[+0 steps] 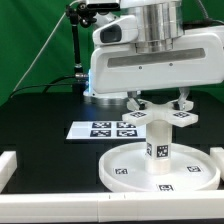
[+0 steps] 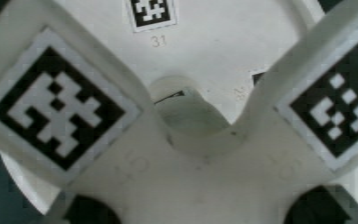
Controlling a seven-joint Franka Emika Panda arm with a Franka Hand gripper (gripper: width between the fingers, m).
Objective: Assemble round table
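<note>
Cross-shaped piece [image 1: 160, 113] held over the upright post [image 1: 158, 143] on the round disc [image 1: 130, 170].

The white disc lies flat near the front of the black table [image 1: 45, 115], its raised rim ringing the short tagged post that stands at its middle. Just above the post's top sits the flat cross, its arms carrying black-and-white tags, large in the wrist view [image 2: 60, 95]. The gripper [image 1: 160, 100] holds the cross, but how far its fingers are parted cannot be told. A white rail [image 1: 20, 160] edges the table at the exterior view's left; the marker board [image 1: 102, 128] lies behind the disc, with bare table beside it.
</note>
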